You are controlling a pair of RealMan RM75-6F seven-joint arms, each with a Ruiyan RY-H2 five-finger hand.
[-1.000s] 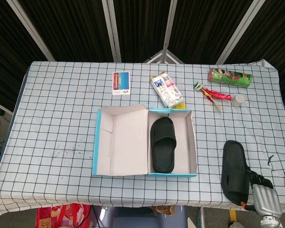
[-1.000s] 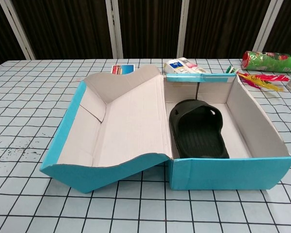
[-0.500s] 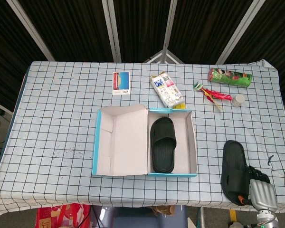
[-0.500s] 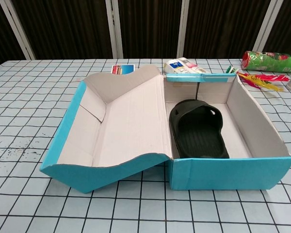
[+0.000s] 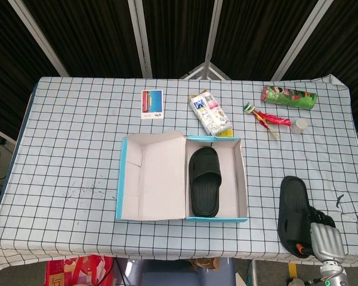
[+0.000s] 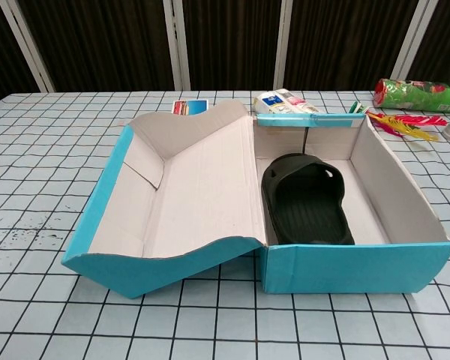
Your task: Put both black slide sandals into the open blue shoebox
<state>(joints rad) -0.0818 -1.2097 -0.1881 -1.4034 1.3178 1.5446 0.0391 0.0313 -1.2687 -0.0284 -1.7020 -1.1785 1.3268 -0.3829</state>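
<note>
The right robot hand (image 5: 322, 233) sits at the near right edge of the desk (image 5: 77, 137), against the toe end of the loose black sandal (image 5: 292, 210), but whether its fingers grip it or only touch I cannot tell; the left is out of view. The other sandal (image 6: 307, 199) lies in the blue shoebox (image 6: 345, 266). It looks light, rubbery and bendy, so the strap or heel rim seems the best hold.

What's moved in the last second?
The right hand shifted slightly toward the loose sandal; whether it grips is unclear. The sandal, the box and the sandal inside stayed put.
</note>
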